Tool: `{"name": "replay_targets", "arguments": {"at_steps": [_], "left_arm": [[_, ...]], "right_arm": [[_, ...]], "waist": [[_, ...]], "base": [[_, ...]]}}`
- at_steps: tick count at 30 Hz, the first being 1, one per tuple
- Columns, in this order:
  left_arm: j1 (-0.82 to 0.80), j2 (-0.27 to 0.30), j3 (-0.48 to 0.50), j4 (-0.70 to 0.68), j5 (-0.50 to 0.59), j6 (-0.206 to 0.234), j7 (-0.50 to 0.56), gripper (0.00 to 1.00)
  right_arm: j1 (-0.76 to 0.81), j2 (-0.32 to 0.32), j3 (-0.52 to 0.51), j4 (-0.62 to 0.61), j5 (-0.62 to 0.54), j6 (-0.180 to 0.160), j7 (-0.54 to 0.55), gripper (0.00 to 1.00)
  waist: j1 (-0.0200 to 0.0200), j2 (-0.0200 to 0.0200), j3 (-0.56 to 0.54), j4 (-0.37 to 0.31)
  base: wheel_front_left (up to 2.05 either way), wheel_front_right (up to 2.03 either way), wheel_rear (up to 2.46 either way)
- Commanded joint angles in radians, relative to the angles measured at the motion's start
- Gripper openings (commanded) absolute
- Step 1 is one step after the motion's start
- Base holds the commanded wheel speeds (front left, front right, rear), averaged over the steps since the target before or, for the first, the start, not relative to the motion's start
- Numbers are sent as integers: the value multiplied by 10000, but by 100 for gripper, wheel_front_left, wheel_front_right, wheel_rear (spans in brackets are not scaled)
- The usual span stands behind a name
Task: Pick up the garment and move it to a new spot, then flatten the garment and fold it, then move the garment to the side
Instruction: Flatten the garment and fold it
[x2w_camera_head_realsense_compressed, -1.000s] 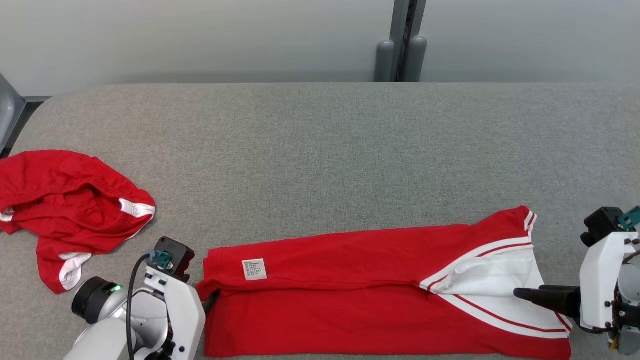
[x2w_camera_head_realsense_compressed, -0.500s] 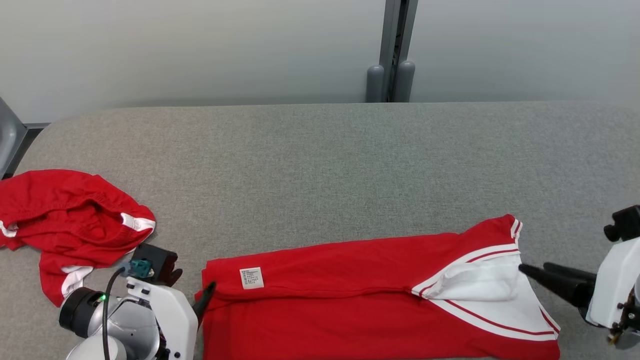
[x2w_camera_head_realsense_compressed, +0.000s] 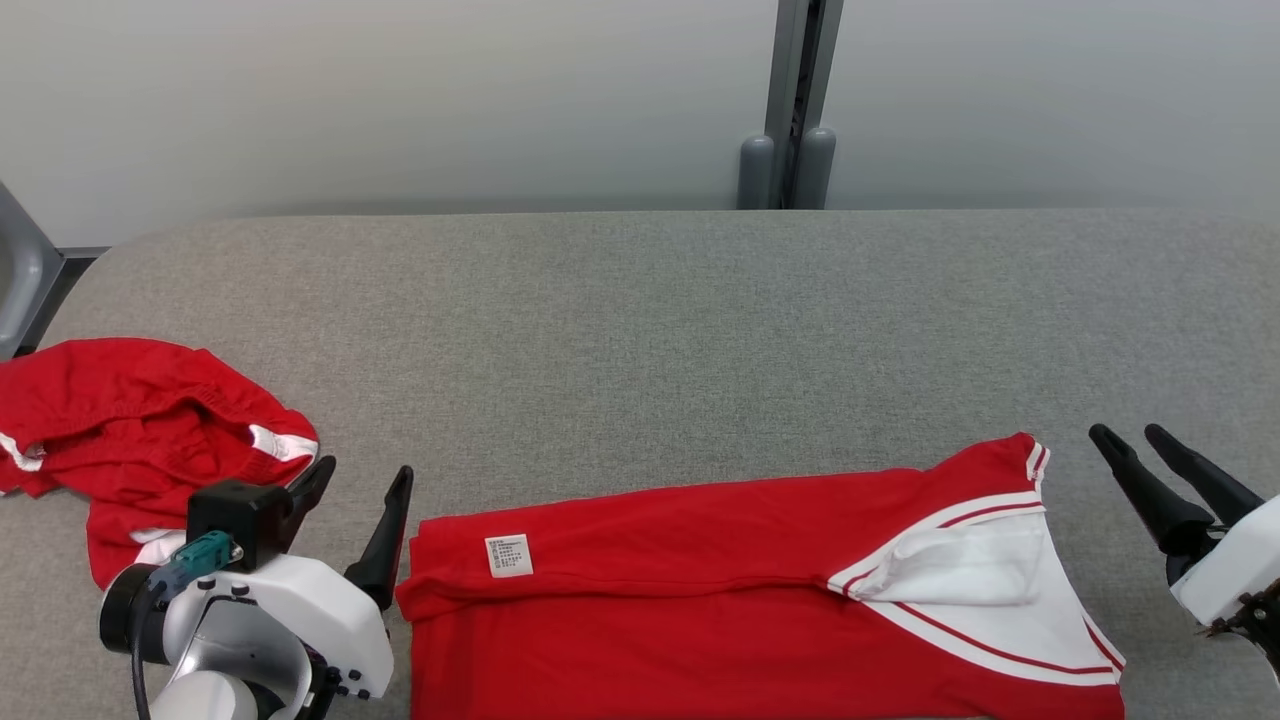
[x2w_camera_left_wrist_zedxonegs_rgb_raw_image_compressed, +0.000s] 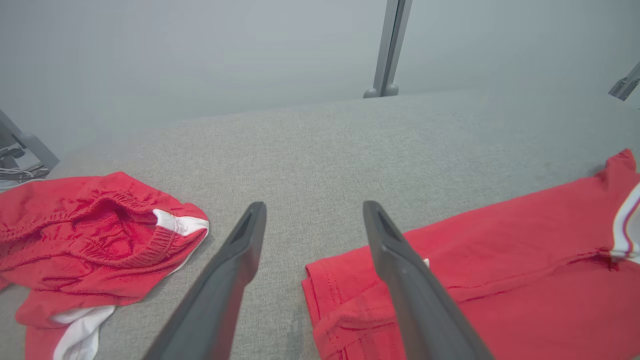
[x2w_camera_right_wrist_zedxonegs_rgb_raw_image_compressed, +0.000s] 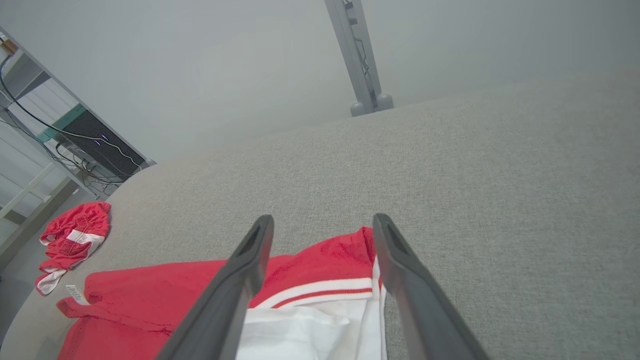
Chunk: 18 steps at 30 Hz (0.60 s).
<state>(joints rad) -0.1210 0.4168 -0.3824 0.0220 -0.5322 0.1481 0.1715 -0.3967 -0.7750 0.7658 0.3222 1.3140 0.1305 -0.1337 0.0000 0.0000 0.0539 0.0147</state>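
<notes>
While left pincer (x2w_camera_head_realsense_compressed: 364, 470) and right pincer (x2w_camera_head_realsense_compressed: 1125, 432) gape empty, red knit garment (x2w_camera_head_realsense_compressed: 700, 600) folded long, grey woven surface (x2w_camera_head_realsense_compressed: 640, 330)

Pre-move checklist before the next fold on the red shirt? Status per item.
1. ok: left gripper open, empty.
2. ok: right gripper open, empty.
3. ok: both grippers off the shirt, one past each end.
4. not ok: hem at the shirt's left end looks bunched in the left wrist view.
5. ok: other garment lies apart from the shirt, though close beside the left gripper.
6. cannot tell: whether the shirt's near edge is fully on the table; the head view's bottom cuts it off.
</notes>
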Motion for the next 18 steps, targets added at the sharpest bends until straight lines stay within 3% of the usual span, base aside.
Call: {"name": "replay_targets", "arguments": {"at_steps": [1, 11, 18], "left_arm": [[51, -107, 91, 7, 53, 61, -305, 100], [117, -680, 515, 670, -114, 39, -2241, 100], [142, -1034, 475, 1299, -440, -156, -2674, 100]], "right_arm": [[100, 98, -139, 139, -158, 8, -268, 100], [674, 1460, -1274, 1322, -1523, 8, -1253, 100], [1129, 1978, -1025, 1875, -1620, 8, -197, 100]], "waist": [[0, 0, 40, 28], [0, 0, 150, 205], [0, 0, 140, 225]], "base": [[0, 0, 0], [0, 0, 0], [0, 0, 0]]}}
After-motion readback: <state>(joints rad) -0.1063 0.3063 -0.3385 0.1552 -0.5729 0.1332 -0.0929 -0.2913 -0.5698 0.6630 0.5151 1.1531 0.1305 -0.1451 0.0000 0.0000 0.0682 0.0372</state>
